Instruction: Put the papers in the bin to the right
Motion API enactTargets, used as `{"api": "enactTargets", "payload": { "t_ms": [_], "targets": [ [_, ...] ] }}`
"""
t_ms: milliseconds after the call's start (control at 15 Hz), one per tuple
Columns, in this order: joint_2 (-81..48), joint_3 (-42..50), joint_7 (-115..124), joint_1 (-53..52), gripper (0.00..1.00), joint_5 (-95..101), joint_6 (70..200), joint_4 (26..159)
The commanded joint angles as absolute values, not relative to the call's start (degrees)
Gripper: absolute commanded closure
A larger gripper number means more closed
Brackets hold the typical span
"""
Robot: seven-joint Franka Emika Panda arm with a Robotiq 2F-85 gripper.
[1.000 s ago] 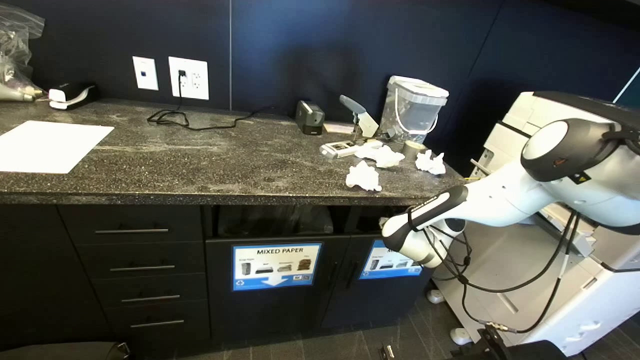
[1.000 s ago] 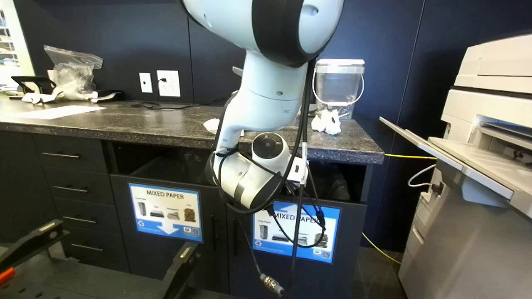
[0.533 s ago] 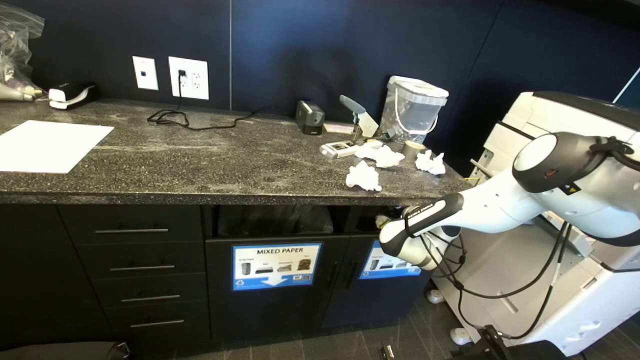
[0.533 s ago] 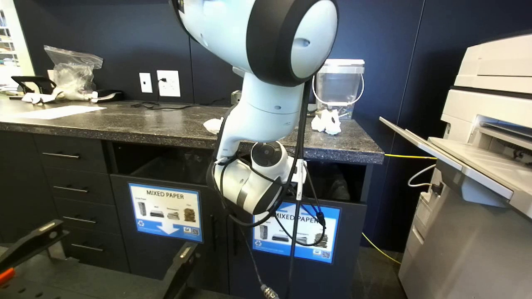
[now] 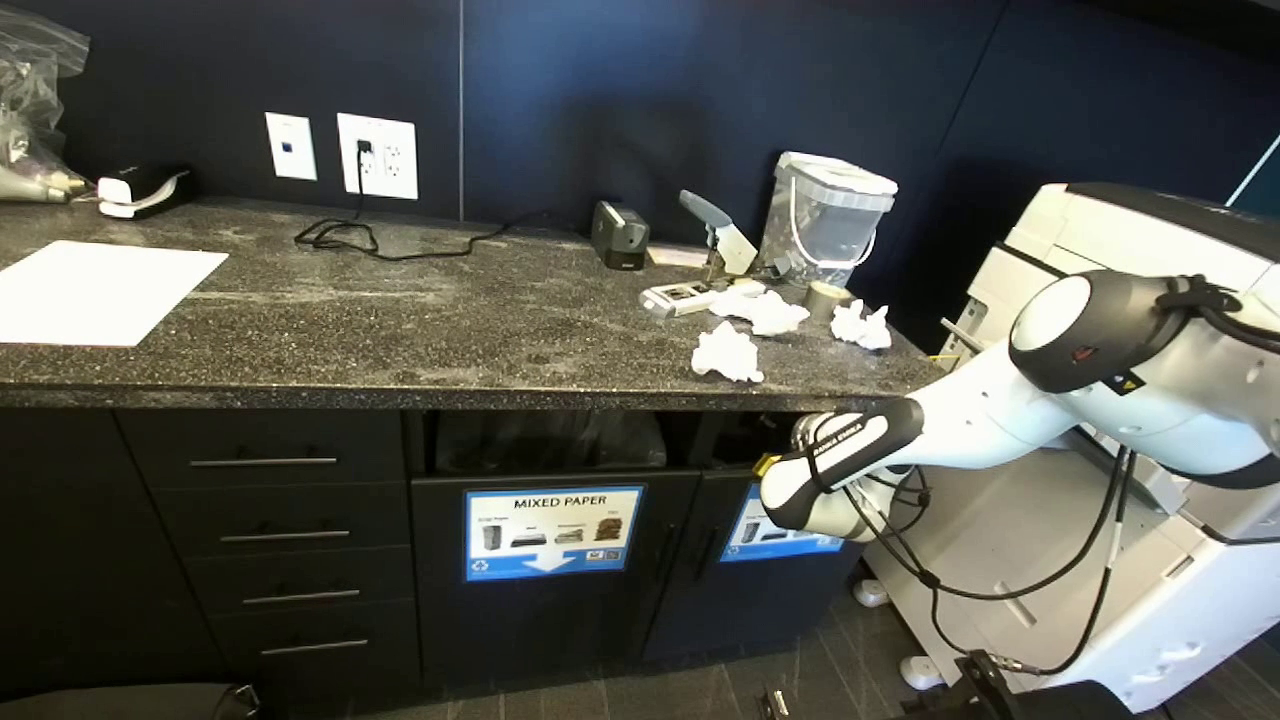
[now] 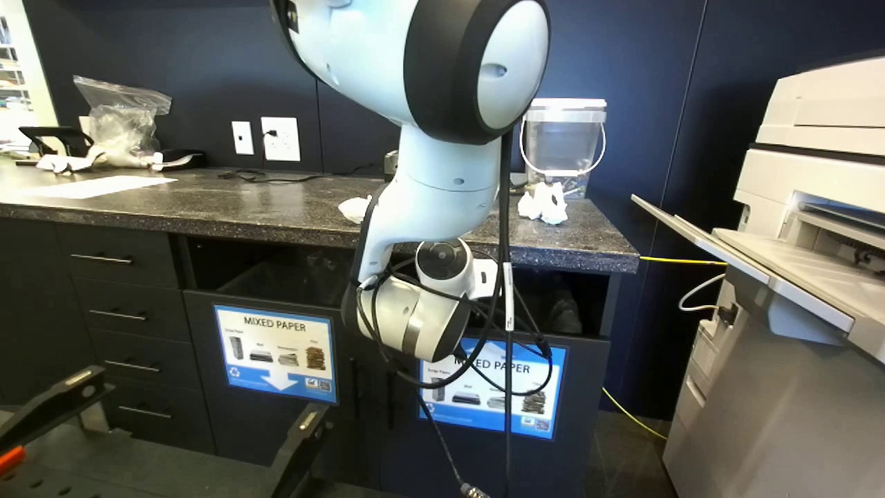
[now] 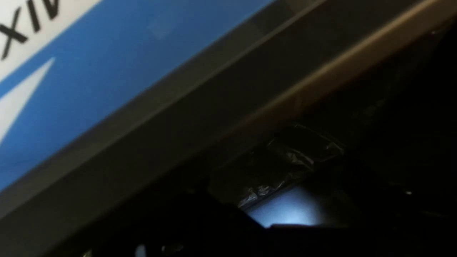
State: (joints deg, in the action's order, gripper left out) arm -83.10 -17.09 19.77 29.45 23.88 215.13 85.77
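Three crumpled white papers, a front wad (image 5: 727, 354), a middle wad (image 5: 775, 314) and a right-hand wad (image 5: 861, 326), rest on the dark countertop (image 5: 450, 340). In an exterior view the arm covers the middle one. The bin is behind the right-hand MIXED PAPER door (image 7: 153, 123); the wrist view looks past its edge onto a shiny plastic liner (image 7: 303, 159) in the dark. My hand reaches in under the counter, hidden in both exterior views. At the bottom of the wrist view my gripper (image 7: 266, 228) is only a black silhouette beside a bluish lit patch; its jaws cannot be read.
A clear lidded bucket (image 5: 825, 220), a tape roll (image 5: 826, 300), a grey device (image 5: 685, 299) and a black sharpener (image 5: 620, 238) stand near the wads. A flat white sheet (image 5: 100, 295) lies at the left. The printer (image 6: 781, 387) stands right of the counter; cables hang from the arm.
The upper arm has sunk a little and shifted left in both exterior views, and the wrist has turned slightly. The three wads on the counter have not moved.
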Motion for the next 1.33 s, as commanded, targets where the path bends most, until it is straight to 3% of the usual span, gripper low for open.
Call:
{"api": "enactTargets", "payload": {
  "t_ms": [0,800,1267],
  "targets": [
    [-79.7,-12.75,16.27,26.97,0.0,24.47,214.1,88.62],
    [-68.64,-4.82,7.99,24.39,0.0,32.22,220.79,101.0],
    [-53.3,-9.88,14.41,29.57,0.0,43.62,191.45,112.81]
  ]
}}
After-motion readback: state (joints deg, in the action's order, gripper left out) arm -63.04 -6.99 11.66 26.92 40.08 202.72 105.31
